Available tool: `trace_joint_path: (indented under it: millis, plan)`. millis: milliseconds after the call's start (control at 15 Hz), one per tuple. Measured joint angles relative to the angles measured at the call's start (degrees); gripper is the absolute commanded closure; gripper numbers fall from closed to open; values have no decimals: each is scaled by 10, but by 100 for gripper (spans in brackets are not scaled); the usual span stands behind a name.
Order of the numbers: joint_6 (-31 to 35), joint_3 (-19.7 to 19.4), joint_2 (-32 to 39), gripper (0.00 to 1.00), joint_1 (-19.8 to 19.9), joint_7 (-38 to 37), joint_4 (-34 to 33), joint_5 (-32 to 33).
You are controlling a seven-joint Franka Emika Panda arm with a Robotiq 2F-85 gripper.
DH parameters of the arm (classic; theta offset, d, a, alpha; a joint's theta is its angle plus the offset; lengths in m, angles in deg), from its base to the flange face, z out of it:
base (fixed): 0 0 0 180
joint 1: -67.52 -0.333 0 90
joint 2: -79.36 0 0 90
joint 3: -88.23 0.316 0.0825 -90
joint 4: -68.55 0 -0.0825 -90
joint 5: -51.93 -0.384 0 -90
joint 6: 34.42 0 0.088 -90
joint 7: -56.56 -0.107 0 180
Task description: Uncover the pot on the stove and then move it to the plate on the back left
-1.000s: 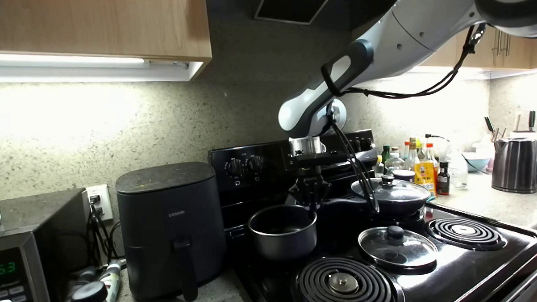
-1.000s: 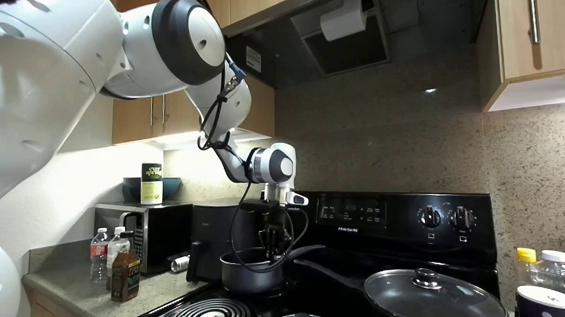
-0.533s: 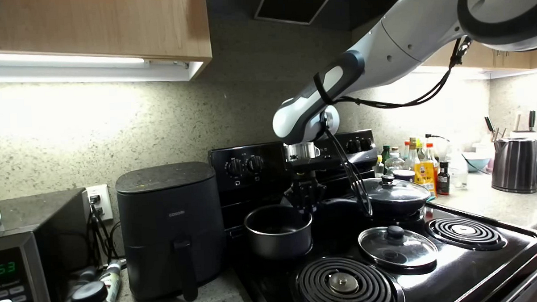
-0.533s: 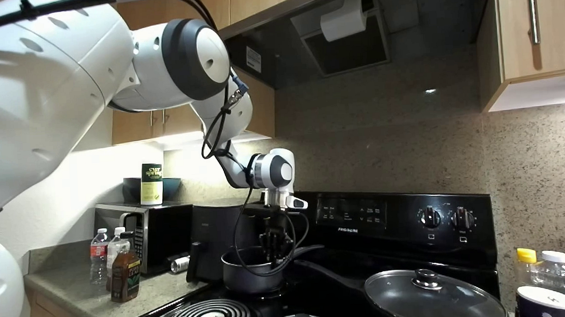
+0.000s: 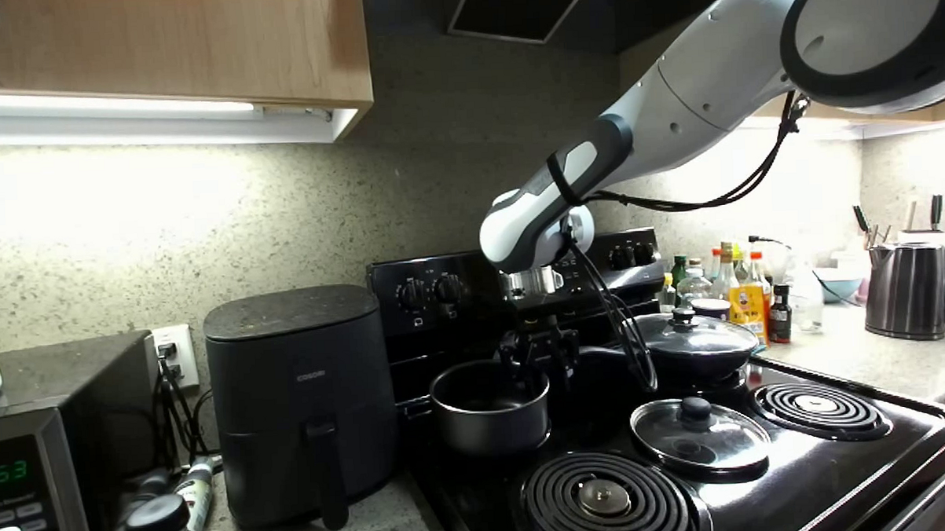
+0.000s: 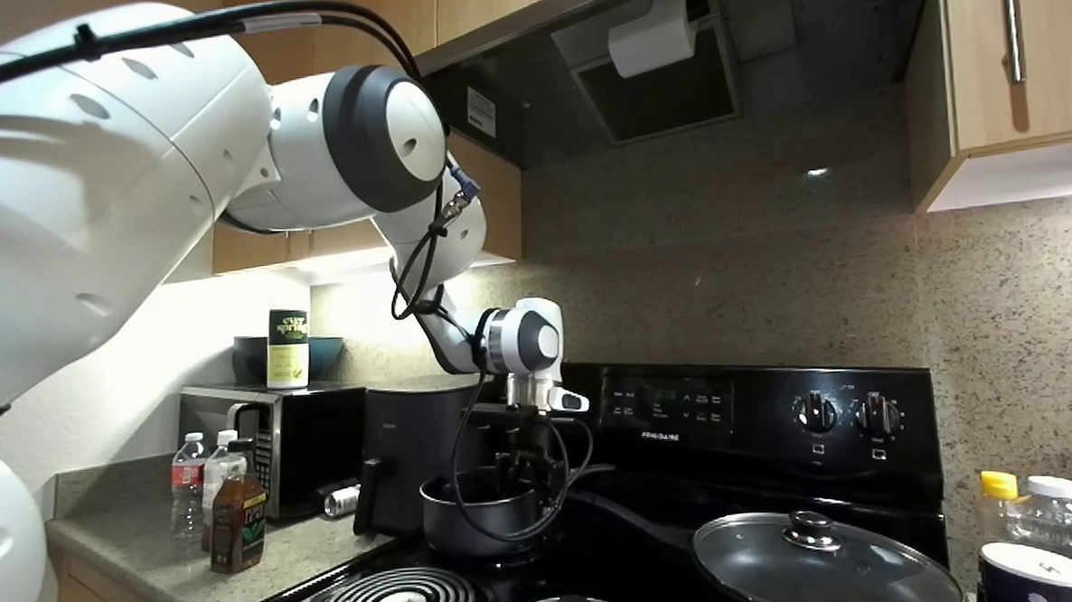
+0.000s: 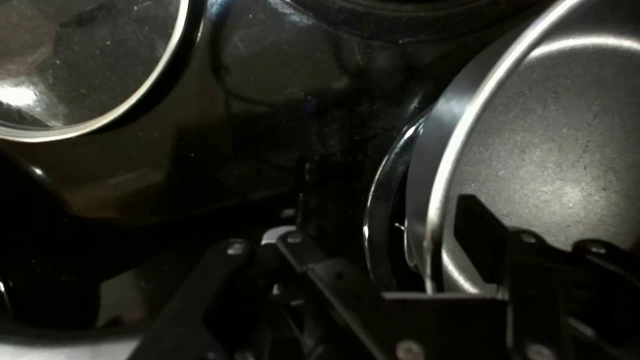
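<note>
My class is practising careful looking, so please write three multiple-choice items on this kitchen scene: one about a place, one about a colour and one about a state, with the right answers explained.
1. The pot stands uncovered. Where is the loose glass lid?
A) on the air fryer
B) on the stovetop
C) on the kettle

2. What colour are the lit digits on the microwave?
A) red
B) blue
C) green

3. How do the jaws of the gripper stand?
A) apart
B) shut on the lid's knob
C) shut with nothing between them

Answers:
1. B: an exterior view shows it lying knob-up beside a coil burner.
2. C: they glow green in an exterior view.
3. A: the wrist view shows one finger over the pot's opening and the other outside its rim.
</note>
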Motion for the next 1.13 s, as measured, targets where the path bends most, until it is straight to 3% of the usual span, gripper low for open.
trace_joint_path:
  millis: [667, 1133]
  plan:
    - [2, -4, -80, 0, -20, 0, -11, 58]
    - [-5, -14, -201, 0, -18, 0, 77, 87]
